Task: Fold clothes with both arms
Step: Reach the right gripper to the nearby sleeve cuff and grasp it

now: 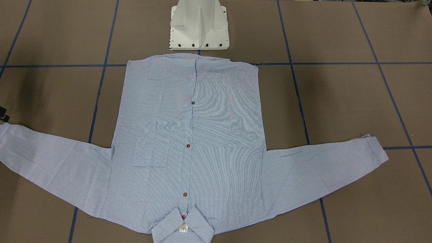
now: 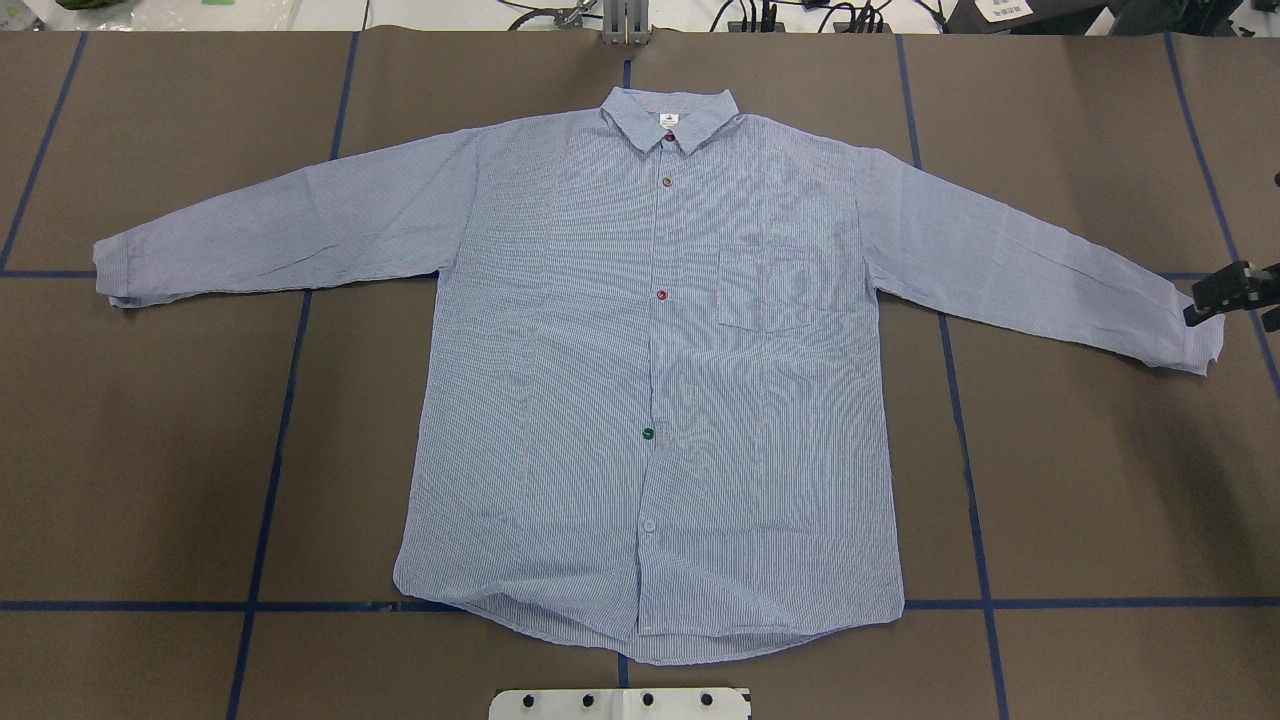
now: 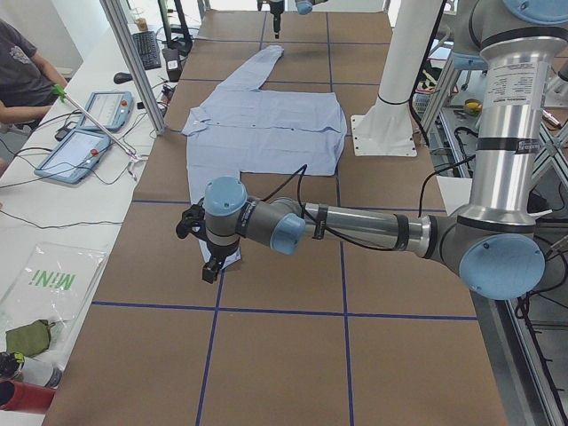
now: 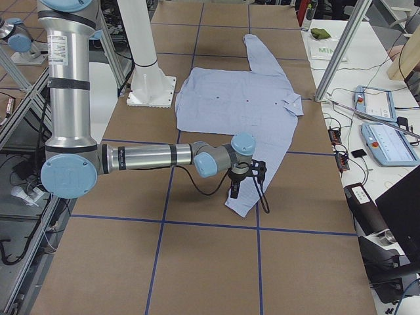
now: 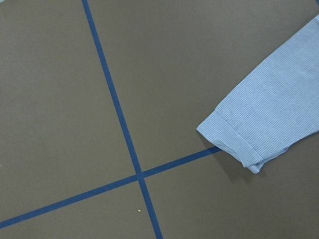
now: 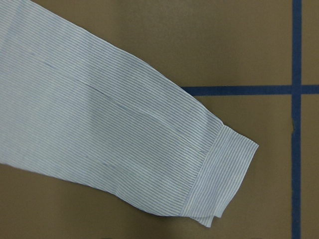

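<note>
The light blue striped shirt [image 2: 650,350] lies flat and buttoned on the brown table, collar [image 2: 670,115] away from the robot base and both sleeves spread out. It also shows in the front view [image 1: 189,135]. My right gripper [image 2: 1215,300] hovers over the right sleeve's cuff [image 6: 219,184]; it is open. My left gripper [image 3: 209,271] shows only in the left side view, above the other cuff [image 5: 239,142], and is open. No fingers show in either wrist view.
The white mounting base [image 1: 199,30] stands just behind the shirt's hem. Blue tape lines [image 5: 119,119] grid the table. An operators' bench with tablets [image 3: 89,133], aluminium posts [image 3: 133,62] and a seated person [image 3: 18,71] runs along the far edge.
</note>
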